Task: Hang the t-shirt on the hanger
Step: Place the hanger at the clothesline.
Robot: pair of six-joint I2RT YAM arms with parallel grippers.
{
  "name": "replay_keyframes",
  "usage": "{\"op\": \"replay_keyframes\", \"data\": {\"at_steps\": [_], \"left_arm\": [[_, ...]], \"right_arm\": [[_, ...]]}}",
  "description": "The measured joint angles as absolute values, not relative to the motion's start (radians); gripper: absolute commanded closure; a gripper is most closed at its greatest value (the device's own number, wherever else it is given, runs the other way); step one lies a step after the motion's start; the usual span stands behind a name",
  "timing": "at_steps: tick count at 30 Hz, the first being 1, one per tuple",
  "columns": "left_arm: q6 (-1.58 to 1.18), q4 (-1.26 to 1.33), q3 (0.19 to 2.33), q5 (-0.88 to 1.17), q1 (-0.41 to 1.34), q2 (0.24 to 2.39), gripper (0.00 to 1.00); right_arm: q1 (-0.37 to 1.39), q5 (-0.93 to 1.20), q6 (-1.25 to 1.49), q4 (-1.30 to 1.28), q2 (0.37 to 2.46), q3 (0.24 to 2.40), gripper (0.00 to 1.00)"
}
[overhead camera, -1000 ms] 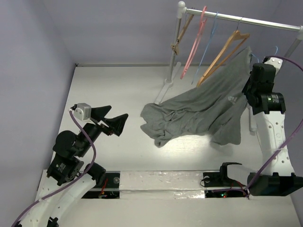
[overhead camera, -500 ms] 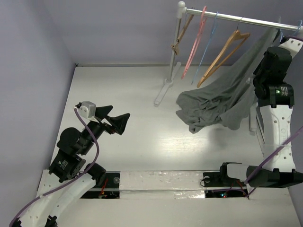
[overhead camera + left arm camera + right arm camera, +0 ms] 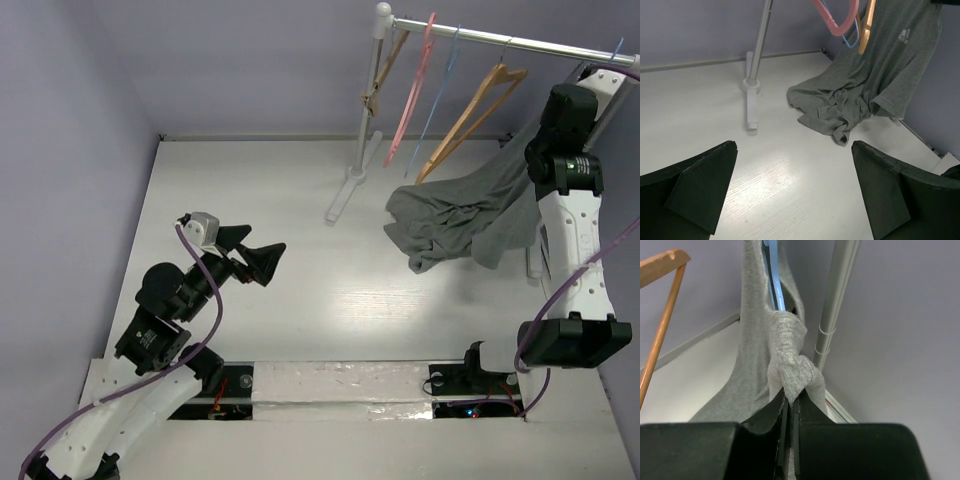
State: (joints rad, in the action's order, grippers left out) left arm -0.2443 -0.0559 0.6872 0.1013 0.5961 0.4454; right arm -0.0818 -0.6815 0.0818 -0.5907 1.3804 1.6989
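Step in hand: getting the t-shirt (image 3: 450,215) onto the hanger (image 3: 776,285). My right claw (image 3: 791,407) is clamped tight on a bunched fold of grey cloth, raised high by the right end of the rack (image 3: 500,40). In the right wrist view the blue hanger runs up just above the pinch, with cloth on both sides of it. It may already sit inside the neck opening, but I can't tell for sure from this angle. The shirt hangs from my grip, and its lower part lies heaped on the table (image 3: 280,190) below the wooden hanger (image 3: 470,105) and pink hanger (image 3: 412,85). The white logo faces my left wrist camera.

My left claw (image 3: 255,252) is spread wide and holds nothing. It hovers over the table, well apart from the shirt and pointed at it.

Next move, as I judge it: work the pinched shoulder over the hanger's arm without tugging the hanger loose. The left claw should come in to steady the loose side.
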Motion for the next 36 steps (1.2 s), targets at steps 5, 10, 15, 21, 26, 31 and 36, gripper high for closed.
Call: {"op": "replay_keyframes", "data": {"at_steps": [5,10,15,21,26,31,36], "left_arm": [[-0.251,-0.022,0.681,0.101,0.596,0.428,0.01],[-0.254,-0.014,0.681,0.097,0.596,0.444,0.01],[-0.263,0.006,0.68,0.097,0.596,0.478,0.01],[-0.271,0.012,0.68,0.097,0.596,0.5,0.01],[-0.274,0.019,0.68,0.097,0.596,0.502,0.01],[-0.276,0.019,0.68,0.097,0.596,0.503,0.01],[-0.279,0.019,0.68,0.097,0.596,0.503,0.01]], "right_arm": [[-0.109,-0.659,0.084,-0.567,1.436,1.719,1.0],[-0.147,-0.609,0.092,-0.567,1.468,1.729,1.0],[-0.169,-0.571,0.098,-0.568,1.482,1.748,1.0],[-0.197,-0.524,0.101,-0.568,1.516,1.808,1.0],[-0.216,-0.493,0.118,-0.567,1.555,1.816,1.0],[-0.222,-0.478,0.138,-0.543,1.563,1.783,1.0],[-0.223,-0.473,0.162,-0.479,1.536,1.713,0.94]]}}
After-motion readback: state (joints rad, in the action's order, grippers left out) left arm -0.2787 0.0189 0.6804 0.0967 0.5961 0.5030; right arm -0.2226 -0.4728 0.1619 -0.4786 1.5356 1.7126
